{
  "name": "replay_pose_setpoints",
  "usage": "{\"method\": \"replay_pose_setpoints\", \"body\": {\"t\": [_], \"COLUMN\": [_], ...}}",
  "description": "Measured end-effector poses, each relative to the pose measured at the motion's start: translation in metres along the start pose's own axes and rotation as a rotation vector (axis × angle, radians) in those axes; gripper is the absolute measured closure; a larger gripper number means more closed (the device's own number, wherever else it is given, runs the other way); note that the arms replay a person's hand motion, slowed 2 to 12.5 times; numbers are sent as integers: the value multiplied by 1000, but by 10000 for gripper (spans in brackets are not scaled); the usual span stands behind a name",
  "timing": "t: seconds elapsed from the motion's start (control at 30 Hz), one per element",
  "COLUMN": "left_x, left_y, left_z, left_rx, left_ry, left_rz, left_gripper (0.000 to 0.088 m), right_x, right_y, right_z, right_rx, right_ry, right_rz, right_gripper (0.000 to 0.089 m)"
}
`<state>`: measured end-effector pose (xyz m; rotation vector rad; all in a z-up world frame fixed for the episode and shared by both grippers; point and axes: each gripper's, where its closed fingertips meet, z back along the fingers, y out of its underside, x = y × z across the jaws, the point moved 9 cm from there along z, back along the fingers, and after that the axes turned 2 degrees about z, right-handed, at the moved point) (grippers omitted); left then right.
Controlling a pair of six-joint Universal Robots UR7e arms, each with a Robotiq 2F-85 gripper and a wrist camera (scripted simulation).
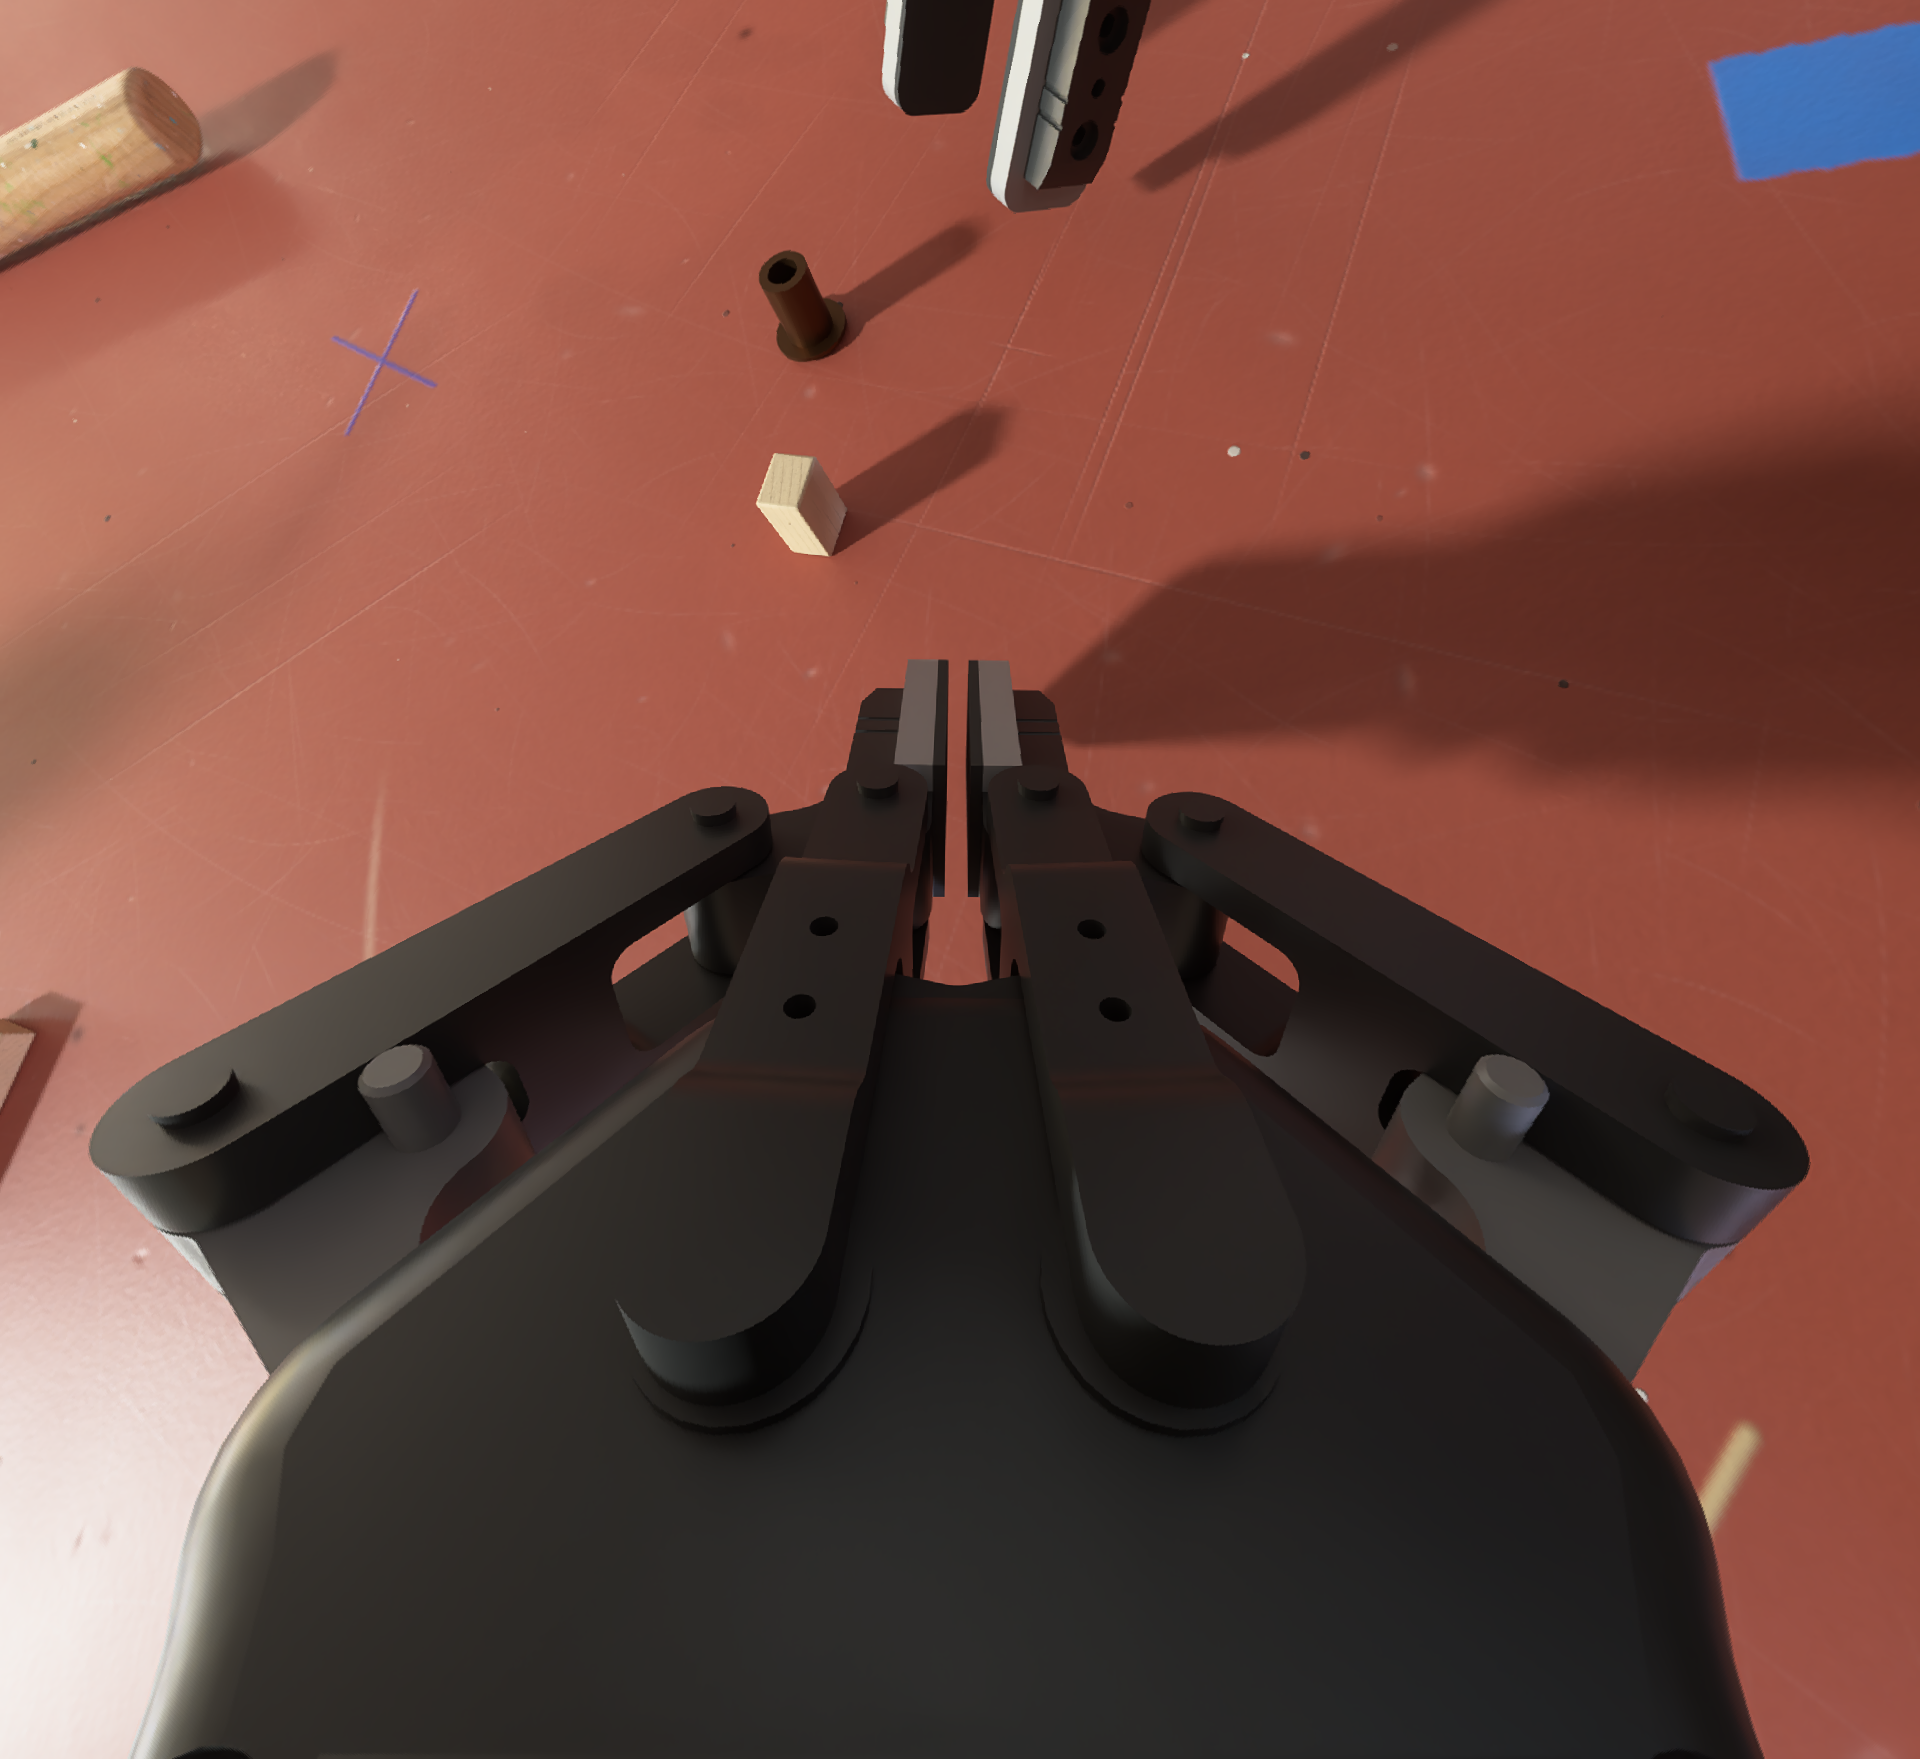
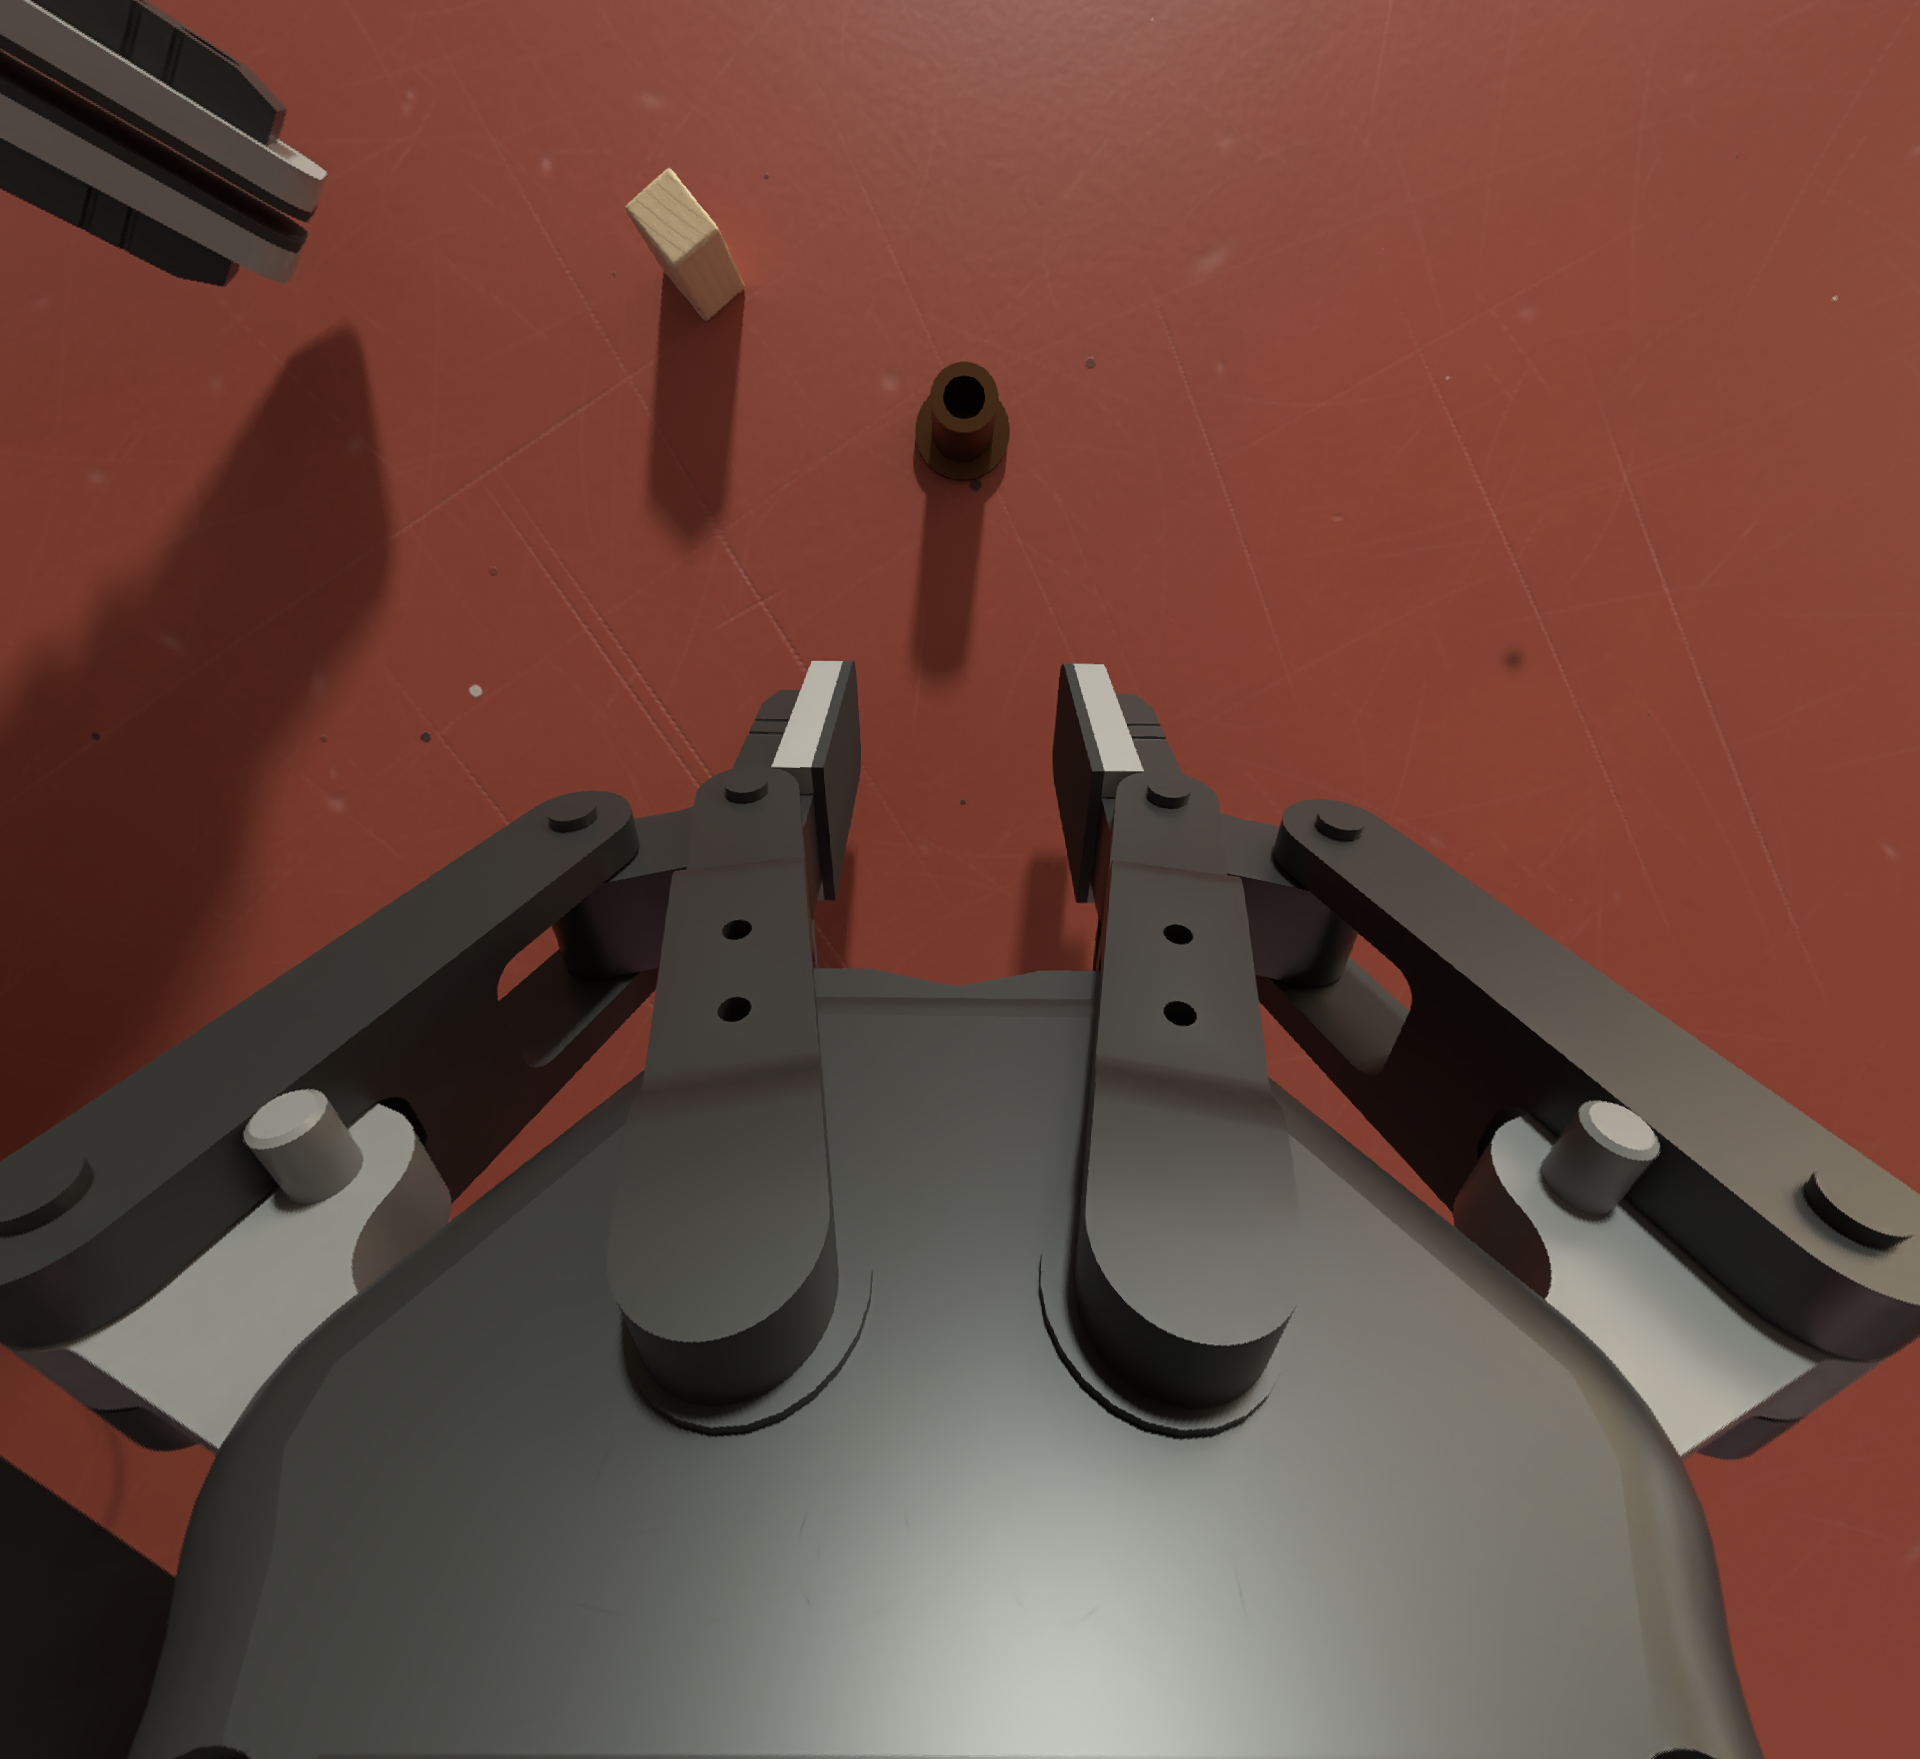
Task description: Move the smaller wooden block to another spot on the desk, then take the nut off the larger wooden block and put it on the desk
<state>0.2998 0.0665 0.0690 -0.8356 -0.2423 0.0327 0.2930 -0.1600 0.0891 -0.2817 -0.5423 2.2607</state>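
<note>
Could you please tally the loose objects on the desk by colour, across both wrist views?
Light wood: 4, the small block, the dowel, a thin stick and a piece mostly out of view
Dark brown: 1, the flanged nut
Total: 5

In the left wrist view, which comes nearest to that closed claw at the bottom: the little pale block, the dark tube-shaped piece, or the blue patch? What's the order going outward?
From the left gripper, nearest first:
1. Small wooden block, just ahead of the fingertips, slightly left.
2. Dark flanged tube, standing upright straight beyond the block.
3. Blue patch, flat on the desk far off at the upper right edge.
</note>
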Motion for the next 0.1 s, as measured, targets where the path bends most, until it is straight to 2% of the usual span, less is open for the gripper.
{"method": "replay_pose_setpoints", "body": {"t": [0.1], "left_x": [0], "left_y": [0], "left_z": [0], "left_rx": [0], "left_ry": [-1], "left_rz": [-1], "left_gripper": [849], "right_x": [0], "right_y": [-1], "right_z": [0], "right_rx": [10], "right_ry": [2], "right_rz": [2], "right_gripper": [574]}}
